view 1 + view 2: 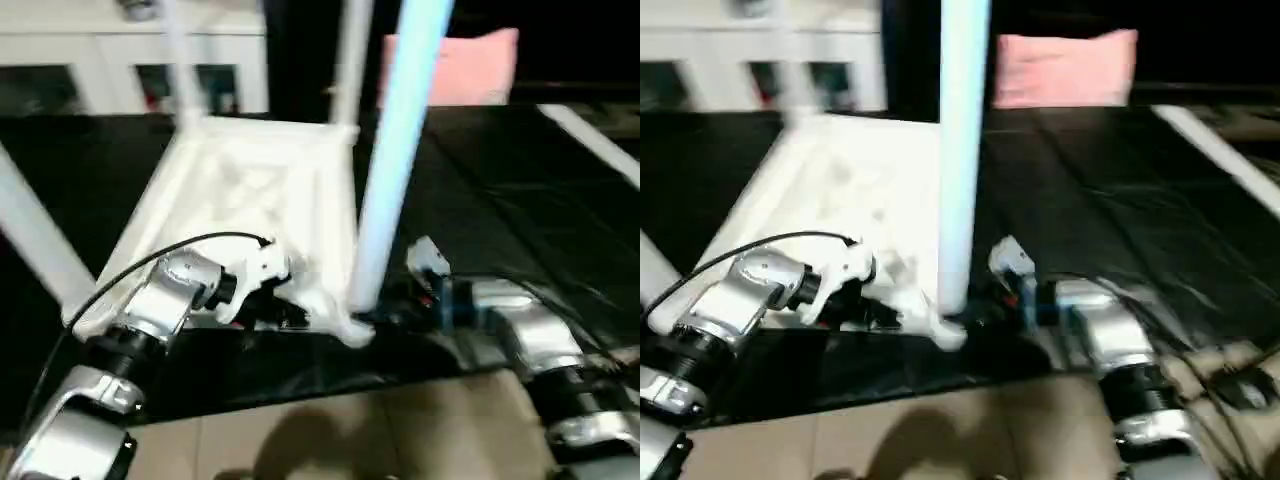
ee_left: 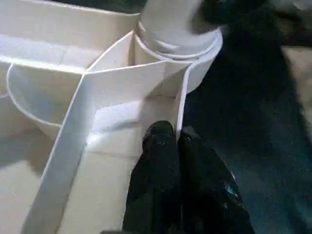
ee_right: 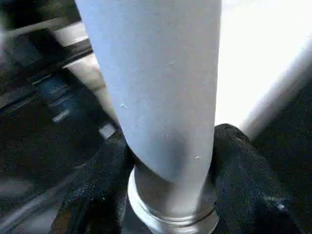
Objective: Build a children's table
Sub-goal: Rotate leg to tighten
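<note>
The white children's table lies upside down on a black surface, ribbed underside up. Its legs stand up from the corner sockets: two at the far corners, one at the near left. The near right leg stands in its socket. My left gripper is shut on the thin rim wall just beside that socket. My right gripper holds the base of the near right leg, one black finger pressed on each side.
A pink pillow lies at the back, and a white cabinet with glass doors stands at the back left. A white strip crosses the black surface at the right. Tan floor runs along the front.
</note>
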Robot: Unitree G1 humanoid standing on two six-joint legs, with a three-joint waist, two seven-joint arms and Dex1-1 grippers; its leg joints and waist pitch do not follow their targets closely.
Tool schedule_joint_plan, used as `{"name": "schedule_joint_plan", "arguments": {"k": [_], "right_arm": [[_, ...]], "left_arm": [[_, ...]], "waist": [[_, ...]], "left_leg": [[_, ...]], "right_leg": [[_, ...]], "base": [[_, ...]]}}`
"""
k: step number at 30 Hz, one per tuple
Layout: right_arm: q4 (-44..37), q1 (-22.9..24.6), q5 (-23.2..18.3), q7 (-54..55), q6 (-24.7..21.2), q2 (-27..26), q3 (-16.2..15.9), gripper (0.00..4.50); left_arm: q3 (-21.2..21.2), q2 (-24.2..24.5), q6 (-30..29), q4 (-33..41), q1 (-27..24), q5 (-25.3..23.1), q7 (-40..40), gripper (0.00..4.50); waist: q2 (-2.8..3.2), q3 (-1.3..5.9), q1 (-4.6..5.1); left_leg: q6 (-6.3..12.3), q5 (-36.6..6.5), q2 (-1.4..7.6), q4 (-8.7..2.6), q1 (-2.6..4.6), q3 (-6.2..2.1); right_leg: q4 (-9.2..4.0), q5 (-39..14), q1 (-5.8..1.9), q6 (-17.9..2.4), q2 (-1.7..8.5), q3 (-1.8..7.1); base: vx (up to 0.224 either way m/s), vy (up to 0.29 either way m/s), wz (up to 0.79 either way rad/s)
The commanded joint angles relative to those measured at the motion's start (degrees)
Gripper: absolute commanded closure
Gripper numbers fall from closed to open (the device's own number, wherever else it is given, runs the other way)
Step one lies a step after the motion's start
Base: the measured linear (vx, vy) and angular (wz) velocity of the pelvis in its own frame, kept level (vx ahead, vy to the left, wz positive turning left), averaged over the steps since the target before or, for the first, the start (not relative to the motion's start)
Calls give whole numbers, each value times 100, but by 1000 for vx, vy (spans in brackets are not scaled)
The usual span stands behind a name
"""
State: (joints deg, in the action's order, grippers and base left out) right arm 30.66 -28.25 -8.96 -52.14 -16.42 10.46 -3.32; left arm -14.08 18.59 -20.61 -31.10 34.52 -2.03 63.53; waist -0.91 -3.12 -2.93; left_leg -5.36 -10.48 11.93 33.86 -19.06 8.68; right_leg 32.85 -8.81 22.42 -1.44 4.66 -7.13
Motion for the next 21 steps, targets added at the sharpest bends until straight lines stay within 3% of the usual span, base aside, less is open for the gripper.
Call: {"name": "schedule_joint_plan", "arguments": {"k": [1,2,3,4,5,6,7,8,9,10,11,12,14,15,16,18,20,21], "right_arm": [[377,-92,57,554,-430,-737,-454,241],[488,-190,82,886,-455,-950,-407,241],[641,-329,129,1290,-458,-1214,-364,241],[737,-418,157,1544,-462,-1382,-336,241],[810,-486,206,1706,-446,-1485,-331,242],[882,-554,254,1865,-431,-1587,-327,242],[961,-616,310,1961,-415,-1642,-345,242],[1084,-701,405,2112,-354,-1720,-338,242],[1084,-701,405,2112,-354,-1720,-338,242],[1113,-721,438,2151,-328,-1737,-338,242],[1075,-692,446,2110,-272,-1701,-316,242],[1007,-636,412,2058,-182,-1642,-249,192],[892,-555,315,1979,-210,-1560,-139,179],[892,-555,315,1979,-210,-1560,-139,176],[757,-470,279,1957,-242,-1466,-63,156],[600,-376,265,1904,-236,-1320,-9,143],[406,-264,221,1755,-171,-1114,53,125],[394,-257,218,1746,-167,-1102,57,125]], "left_arm": [[97,-667,-199,105,322,184,-794,450],[168,-840,-318,80,387,182,-1058,450],[235,-1044,-423,60,464,166,-1361,450],[276,-1169,-490,51,511,160,-1540,450],[291,-1241,-529,50,541,152,-1645,450],[307,-1313,-568,49,571,143,-1749,450],[319,-1352,-574,29,597,137,-1817,450],[309,-1386,-548,15,626,46,-1938,450],[309,-1386,-548,15,626,46,-1938,450],[300,-1387,-535,14,631,14,-1966,450],[276,-1340,-531,35,604,-10,-1938,450],[237,-1251,-512,68,559,-48,-1889,450],[213,-1141,-435,98,502,-80,-1831,450],[213,-1141,-435,98,502,-80,-1831,450],[178,-1023,-389,111,453,-93,-1749,450],[163,-900,-377,112,404,-151,-1646,450],[129,-716,-263,102,357,-232,-1500,450],[127,-704,-253,102,354,-237,-1490,450]], "waist": [[80,289,72],[165,266,167],[198,252,279],[248,215,276],[307,210,139],[106,158,202],[-39,135,193],[-265,6,251],[-90,201,281],[-6,290,228],[48,352,207],[140,412,166],[86,358,189],[84,333,200],[73,330,223],[58,354,229],[43,386,201],[43,386,201]], "left_leg": [[-74,-2432,67,-403,5,-81],[-57,-2891,147,-464,-1,-163],[-32,-3457,277,-571,-52,-257],[-33,-3898,396,-727,-125,-301],[-65,-4576,649,-1085,-249,-328],[-19,-4712,508,-1068,-7,-116],[-133,-4387,194,-688,221,-85],[-29,-2377,-496,776,856,217],[212,-1817,-251,361,180,51],[247,-1654,-82,43,-56,-45],[202,-1577,70,-177,-66,-190],[191,-1225,134,-285,49,-201],[233,-910,157,-357,-43,-181],[236,-1131,143,-368,-11,-153],[214,-1581,90,-348,62,-111],[273,-1441,114,-365,-4,-100],[376,-1044,114,-357,-26,-69],[376,-1044,114,-357,-26,-69]], "right_leg": [[-733,-4054,-260,32,406,24],[-769,-3854,-331,59,356,-151],[-623,-3374,-455,20,357,-211],[-421,-3056,-548,-44,316,-185],[391,-1835,-676,-292,272,104],[352,-1716,-401,-406,221,289],[-261,-3219,-111,-232,263,266],[-1439,-6659,810,633,347,-227],[-1064,-6395,-160,704,877,-10],[-845,-5557,-556,629,941,31],[-650,-4200,-465,609,673,-79],[-583,-2843,-406,152,645,-45],[-452,-1822,-385,-464,571,2],[-470,-1989,-344,-549,539,7],[-538,-2534,-286,-621,543,19],[-508,-2442,-322,-638,550,53],[-439,-2043,-319,-759,545,114],[-439,-2043,-319,-759,545,114]], "base": [[-49,54,-19],[-49,54,-19],[-44,39,-18],[0,0,0],[0,0,0],[0,0,0],[25,-91,16],[25,-91,16],[79,-31,-23],[98,62,-41],[98,62,-41],[0,0,0],[0,0,0],[0,0,0],[0,0,0],[0,0,0],[0,0,0],[0,0,0]]}}
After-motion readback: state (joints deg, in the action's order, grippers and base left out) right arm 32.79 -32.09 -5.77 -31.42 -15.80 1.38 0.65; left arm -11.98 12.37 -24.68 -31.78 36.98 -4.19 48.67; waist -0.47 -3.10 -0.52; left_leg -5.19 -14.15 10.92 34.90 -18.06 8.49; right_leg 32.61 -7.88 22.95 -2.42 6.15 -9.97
